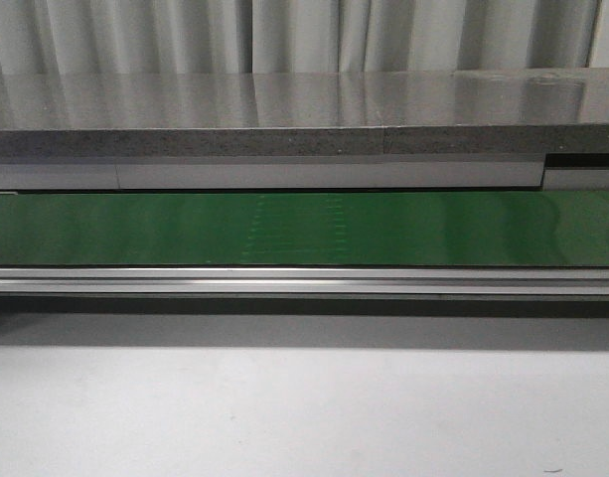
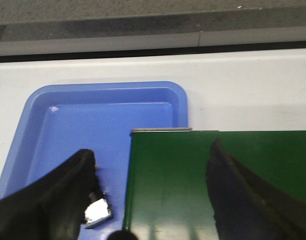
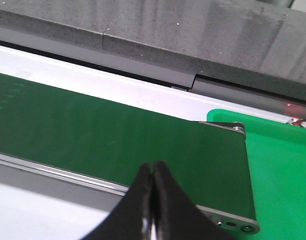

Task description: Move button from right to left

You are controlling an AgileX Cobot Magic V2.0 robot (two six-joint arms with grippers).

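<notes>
The button's yellow-orange cap shows in no view. In the left wrist view a small black and silvery piece with a tiny orange spot lies in the blue tray, mostly hidden behind one finger; I cannot tell what it is. My left gripper is open and empty, straddling the left end of the green belt and the tray. My right gripper is shut and empty above the belt's near rail, close to the belt's right end. Neither gripper shows in the front view.
The green conveyor belt runs across the front view, with a metal rail in front and a grey stone ledge behind. A green tray sits past the belt's right end. The white table lies in front.
</notes>
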